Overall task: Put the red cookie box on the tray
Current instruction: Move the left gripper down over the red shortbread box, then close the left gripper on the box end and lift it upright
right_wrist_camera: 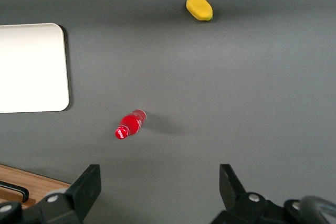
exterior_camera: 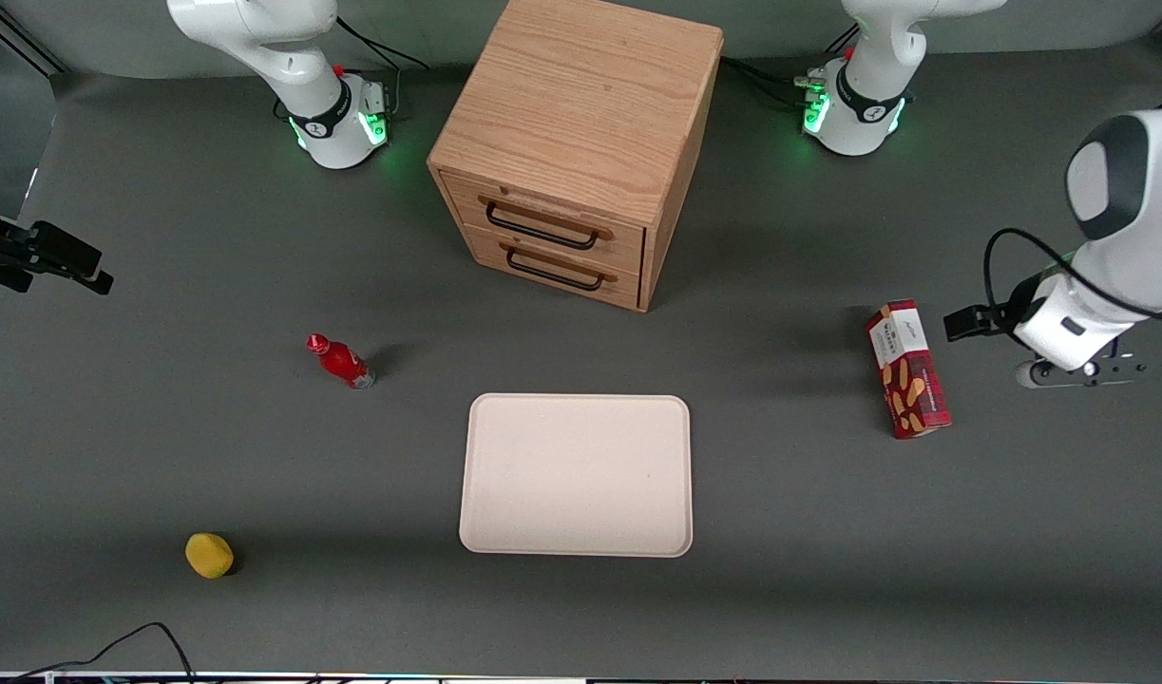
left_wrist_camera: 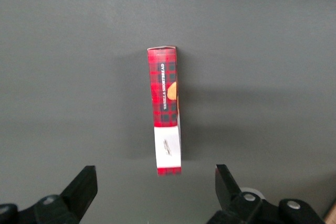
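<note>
left arm's end effector (exterior_camera: pixel 1079 372) hangs above the dark grey bench (exterior_camera: pixel 162 456) at the working arm's end, just beside the long slim dark red tartan cookie box (exterior_camera: pixel 907 369) and not touching it. the white forearm slopes down from a big rounded joint near the picture edge, wrist bent so the black fingers (left_wrist_camera: pixel 80 188) point down at the bench. in the left wrist view the end effector (left_wrist_camera: pixel 156 192) is spread wide, nothing between the two fingers, and the cookie box (left_wrist_camera: pixel 167 109) lies on the bench, its white label end nearest the fingers.

the cookie box lies on its long narrow side on the bench, long axis running roughly toward the front camera, white label end farther from it, cookie pictures facing sideways. well apart from it sits the flat cream-beige rectangular tray with rounded corners (exterior_camera: pixel 485 532), mid-bench, nothing on it. light wooden two-drawer cabinet with black handles (exterior_camera: pixel 581 123) stands farther from the front camera than the tray.

toward the parked arm's end: a small red bottle with a clear base (exterior_camera: pixel 341 361) lying tilted, and a yellow rounded lemon-like object (exterior_camera: pixel 209 555) nearer the front camera than the bottle.
</note>
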Controlling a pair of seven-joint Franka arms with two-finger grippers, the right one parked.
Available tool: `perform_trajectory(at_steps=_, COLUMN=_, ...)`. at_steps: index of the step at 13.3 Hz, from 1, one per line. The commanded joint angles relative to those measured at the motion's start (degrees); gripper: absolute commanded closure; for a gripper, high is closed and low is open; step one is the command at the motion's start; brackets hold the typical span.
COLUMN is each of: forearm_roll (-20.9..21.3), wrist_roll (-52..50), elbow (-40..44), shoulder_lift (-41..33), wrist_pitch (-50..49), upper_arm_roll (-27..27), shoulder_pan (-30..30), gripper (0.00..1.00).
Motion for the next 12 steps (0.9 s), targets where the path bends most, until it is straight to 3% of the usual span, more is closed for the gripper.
perform_trajectory(at_steps=1, forearm_roll=-0.3, wrist_roll=0.2, elbow=-4.6, shoulder_lift=1.4, wrist_pitch=7.0, upper_arm_roll=-0.2, shoulder_pan=0.6, gripper=0.00)
perform_trajectory(at_steps=3, forearm_roll=-0.3, wrist_roll=0.2, elbow=-8.4, shoulder_lift=3.0, wrist_pitch=15.5, upper_arm_roll=-0.2, shoulder_pan=0.6, gripper=0.00)
perform_trajectory(at_steps=12, forearm_roll=-0.3, wrist_roll=-1.5, elbow=-16.9, shoulder_lift=9.2, wrist_pitch=36.1, upper_arm_roll=-0.2, shoulder_pan=0.5, gripper=0.00)
